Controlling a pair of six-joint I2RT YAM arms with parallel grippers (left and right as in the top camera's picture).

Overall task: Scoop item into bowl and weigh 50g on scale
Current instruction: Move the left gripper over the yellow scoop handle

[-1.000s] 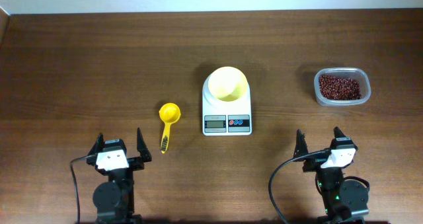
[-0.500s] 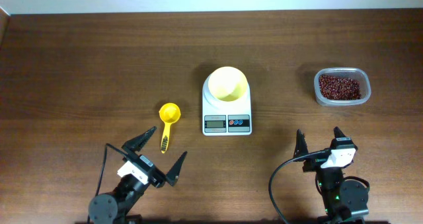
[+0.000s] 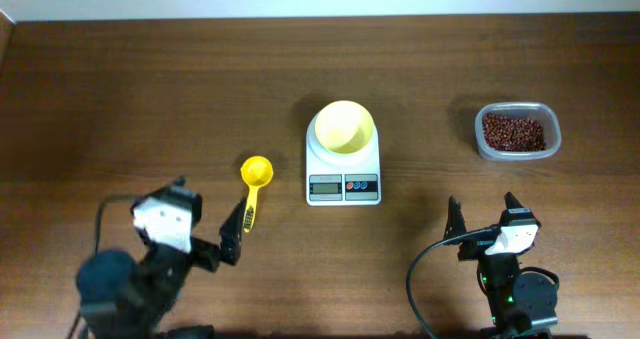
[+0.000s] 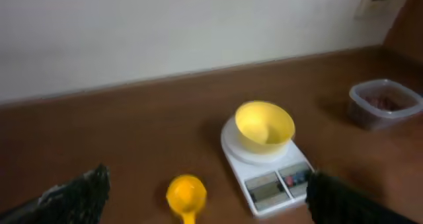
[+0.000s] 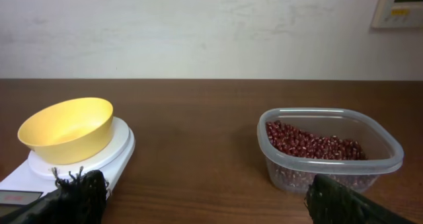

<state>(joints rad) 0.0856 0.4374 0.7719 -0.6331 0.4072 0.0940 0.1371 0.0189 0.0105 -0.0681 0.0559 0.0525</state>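
Dark wood tabletop [image 3: 120,79] below a pale wall, from overhead. At its centre, scale [image 3: 344,187] with bowl [image 3: 345,126] seated on the platform, empty, display strip facing the near edge, presumably for reading weight while filling. Toward the right edge, clear container [image 3: 479,134] of beans [image 3: 514,133], none in the bowl yet. Left of the scale and apart from it, scoop [image 3: 253,191], cup toward the far edge, handle toward the near edge, likely for an easy grab. High above the table, left gripper [image 3: 212,207], spread wide and empty, turned toward the scoop, probably lining up to take it. By the near edge on the right, right gripper [image 3: 481,201], likewise spread wide, holding nothing, well short of the container.

From the left wrist, blurred: scoop low in the middle between the fingers [image 4: 73,197], scale and bowl beyond to the right, no contact with anything.

From the right wrist: bowl on scale at left, container at right with beans below the rim, fingers [image 5: 344,201] apart at both lower corners.
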